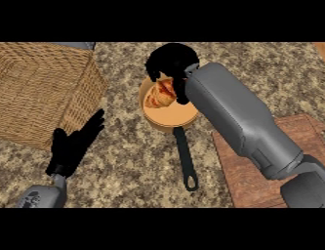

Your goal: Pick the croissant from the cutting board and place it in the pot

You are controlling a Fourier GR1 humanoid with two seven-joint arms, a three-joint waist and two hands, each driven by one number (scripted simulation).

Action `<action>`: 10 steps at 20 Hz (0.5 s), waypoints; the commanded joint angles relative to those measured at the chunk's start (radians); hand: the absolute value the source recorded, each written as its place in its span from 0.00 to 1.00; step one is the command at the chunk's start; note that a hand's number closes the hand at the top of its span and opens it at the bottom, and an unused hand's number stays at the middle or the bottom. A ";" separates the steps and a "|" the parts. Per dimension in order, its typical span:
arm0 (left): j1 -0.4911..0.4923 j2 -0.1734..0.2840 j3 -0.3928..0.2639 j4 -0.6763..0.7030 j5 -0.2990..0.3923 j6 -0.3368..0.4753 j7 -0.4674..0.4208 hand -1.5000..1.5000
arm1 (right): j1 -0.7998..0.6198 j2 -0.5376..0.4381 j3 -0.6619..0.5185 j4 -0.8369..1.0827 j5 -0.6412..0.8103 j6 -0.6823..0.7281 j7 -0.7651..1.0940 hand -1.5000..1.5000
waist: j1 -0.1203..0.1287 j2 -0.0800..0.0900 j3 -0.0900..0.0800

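Wicker basket (28,90) sits far left on the desk (122,161), which is speckled granite in brown and beige. Left hand (75,141) just right of the basket's lower corner, fingers straight and pointing up, resting, holding nothing; grey forearm enters from the lower edge. Centre: pot (169,114), shallow, copper-coloured with an orange inside, long dark handle (186,161) running down toward the viewer, loop at its end. Croissant (161,93) is over the upper-left part of the pot's inside, within the rim; can't tell if it touches the bottom. Right hand (171,61) sits directly above the croissant at the pot's far rim, fingers curled down around the croissant's top end, thumb on its right side, so it's gripping the croissant. Right forearm, grey, runs diagonally from lower right up to the pot, covering the pot's right edge. Cutting board (255,166), reddish-brown wood, lies lower right, partly under the forearm. Strip of lighter wood at the top right corner.
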 commanded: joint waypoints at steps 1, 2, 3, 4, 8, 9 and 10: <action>0.023 -0.031 -0.025 -0.042 -0.015 0.023 0.019 0.50 | -0.014 0.038 0.031 0.073 0.041 0.101 0.054 0.00 | 0.000 -0.002 0.001; 0.006 0.009 0.007 0.020 -0.007 -0.023 -0.043 0.50 | -0.060 0.057 -0.005 0.163 0.043 0.048 0.017 0.00 | 0.012 0.006 0.001; 0.022 -0.025 -0.021 -0.004 -0.044 0.024 -0.028 0.50 | -0.021 0.080 -0.018 0.126 0.025 0.029 0.020 0.00 | 0.003 0.002 0.001; 0.004 0.002 0.017 0.053 -0.009 -0.021 -0.062 0.50 | 0.023 0.081 -0.030 0.062 -0.042 0.008 0.021 0.00 | 0.004 0.002 0.001; -0.036 -0.031 -0.009 0.013 -0.020 0.017 0.019 0.50 | 0.036 0.082 -0.210 -0.038 -0.264 -0.049 -0.039 0.00 | 0.009 0.000 0.003; -0.041 -0.008 0.012 0.018 -0.011 0.005 0.015 0.50 | 0.037 0.082 -0.249 -0.030 -0.285 -0.067 -0.071 0.00 | 0.003 0.003 0.003; -0.026 -0.042 -0.024 0.001 -0.035 0.030 0.020 0.50 | 0.082 0.083 -0.267 -0.042 -0.340 -0.104 -0.079 0.00 | 0.017 0.003 0.003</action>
